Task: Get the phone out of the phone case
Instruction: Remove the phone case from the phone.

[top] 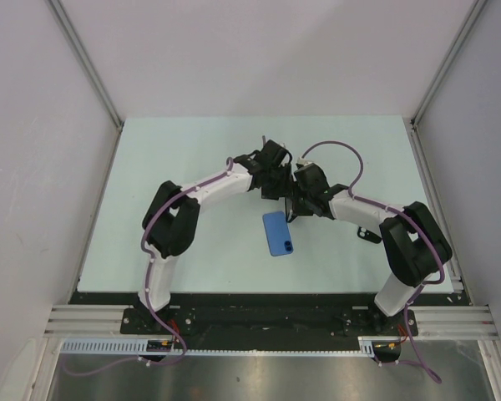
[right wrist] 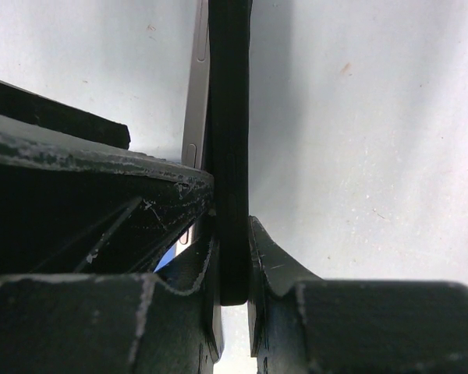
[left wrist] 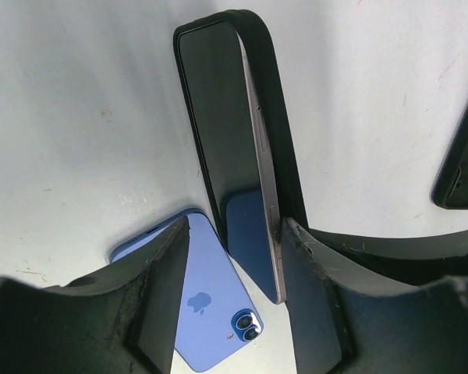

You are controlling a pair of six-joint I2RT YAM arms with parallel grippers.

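The phone [left wrist: 218,132] stands on edge above the table, its glossy black screen facing left. The black phone case [left wrist: 269,101] still wraps its far end and is peeled away along its right side. My left gripper [left wrist: 235,226] is open around the phone's near end; the phone's metal edge rests against the right finger [left wrist: 312,296] and a gap shows at the left finger. My right gripper [right wrist: 232,226] is shut on the case's edge [right wrist: 230,117], with the phone's metal side [right wrist: 196,93] just left of it. In the top view both grippers [top: 275,180] [top: 299,196] meet mid-table.
A blue-backed phone [top: 278,233] lies face down on the table just below the grippers; it also shows in the left wrist view [left wrist: 195,304]. A small black object [top: 367,235] lies by the right arm. Frame posts stand at the table's back corners.
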